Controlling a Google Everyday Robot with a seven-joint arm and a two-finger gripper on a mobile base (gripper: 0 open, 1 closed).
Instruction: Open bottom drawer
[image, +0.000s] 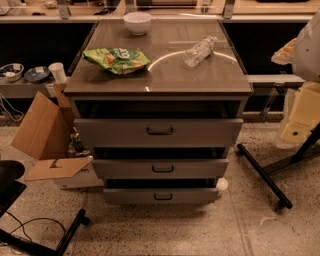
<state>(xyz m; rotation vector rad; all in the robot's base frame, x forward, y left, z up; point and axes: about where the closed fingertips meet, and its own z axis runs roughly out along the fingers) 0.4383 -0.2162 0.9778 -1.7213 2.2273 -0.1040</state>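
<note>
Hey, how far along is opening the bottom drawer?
Done: nothing that shows. The bottom drawer has only a dark slit above it and no tray in sight. In hand: nothing. The gripper is open and shows at the right edge, away from the cabinet. Left: reach the handle, grip it and pull.

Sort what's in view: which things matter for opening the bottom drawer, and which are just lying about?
Job: bottom drawer, its black handle; open claw, below a white arm part at the right edge.
Lying about: bowl, chip bag, plastic bottle, cardboard box, middle drawer, top drawer.
</note>
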